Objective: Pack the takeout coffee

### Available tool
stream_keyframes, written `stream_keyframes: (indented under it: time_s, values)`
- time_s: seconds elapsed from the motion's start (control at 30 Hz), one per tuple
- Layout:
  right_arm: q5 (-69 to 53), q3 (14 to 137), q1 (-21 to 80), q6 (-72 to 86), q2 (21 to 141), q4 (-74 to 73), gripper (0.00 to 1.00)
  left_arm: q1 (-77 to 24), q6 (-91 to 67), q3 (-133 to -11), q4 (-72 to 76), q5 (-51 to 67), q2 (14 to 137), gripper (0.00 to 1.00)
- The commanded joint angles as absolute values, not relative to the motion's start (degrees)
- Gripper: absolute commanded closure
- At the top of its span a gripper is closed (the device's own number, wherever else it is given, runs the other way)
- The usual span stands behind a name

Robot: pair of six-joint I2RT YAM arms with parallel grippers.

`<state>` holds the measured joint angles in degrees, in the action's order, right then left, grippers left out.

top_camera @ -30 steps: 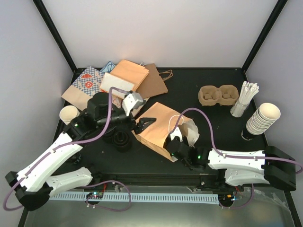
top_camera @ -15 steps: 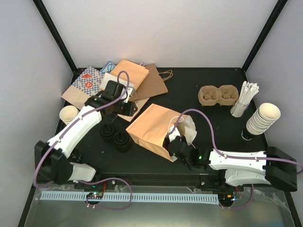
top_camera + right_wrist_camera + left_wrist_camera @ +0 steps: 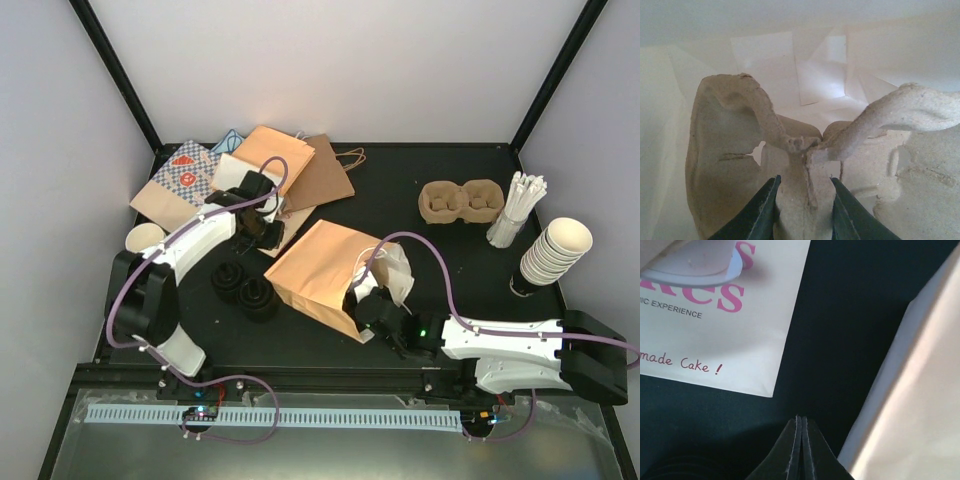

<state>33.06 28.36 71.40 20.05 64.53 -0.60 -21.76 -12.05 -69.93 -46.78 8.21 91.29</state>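
A brown moulded-pulp carrier (image 3: pixel 805 200) sits inside the white-lined paper bag (image 3: pixel 315 265), which lies on its side mid-table. My right gripper (image 3: pixel 804 180) is part open around the carrier's centre ridge; from above it (image 3: pixel 370 305) is at the bag's mouth, and the carrier is hidden there. A second pulp carrier (image 3: pixel 460 200) rests at the back right. My left gripper (image 3: pixel 801 422) is shut on nothing, low over the black table between a cake-print bag (image 3: pixel 715 315) and the brown bag (image 3: pixel 920 390). From above it (image 3: pixel 266 232) is just behind the bag's far corner. No capped cup shows.
Flat paper bags (image 3: pixel 270 165) are piled at the back left. Black lids (image 3: pixel 245 287) sit left of the brown bag, and a single cream cup (image 3: pixel 145 240) stands at the left edge. Stacked lidless cups (image 3: pixel 555 250) and wrapped straws (image 3: pixel 520 208) stand at the right.
My left arm has swung back and left from the bag's top to the pile of bags, and its jaws have gone from wide open to shut. The right arm has not moved.
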Motion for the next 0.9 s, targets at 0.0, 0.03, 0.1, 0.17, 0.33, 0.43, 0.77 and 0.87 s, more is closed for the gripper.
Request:
stream_keyframes:
  time_s: [0.0,0.03,0.1,0.17,0.33,0.43,0.77,0.87]
  values:
    - [31.77,27.73,71.80,18.33,63.81,2.29,0.73,-21.66,-10.28,-70.94,-48.31,9.27,95.01,0.98]
    - [31.58,27.69,71.77,18.04,63.81,2.48,0.73,-21.75,-10.06,-71.32,-48.40,9.89,96.17,0.98]
    - [31.14,27.77,71.80,17.46,63.95,2.83,0.73,-22.00,-9.74,-71.66,-48.39,10.68,97.40,0.98]
    - [30.55,27.90,71.76,16.92,64.07,3.11,0.73,-22.32,-9.42,-72.00,-48.29,11.27,98.36,0.98]
    - [29.72,28.29,71.75,15.81,64.36,3.47,0.73,-23.83,-8.56,-72.75,-47.85,14.87,100.50,0.98]
    - [29.45,28.47,71.77,15.26,64.49,3.74,0.73,-25.56,-8.28,-73.35,-47.04,17.81,101.42,0.98]
    - [28.62,29.09,71.79,14.93,64.76,3.25,0.73,-29.14,-7.58,-77.33,-45.74,24.14,104.49,0.98]
    - [28.38,29.21,71.81,14.50,64.84,3.26,0.73,-29.86,-6.92,-78.62,-45.75,25.72,105.12,0.98]
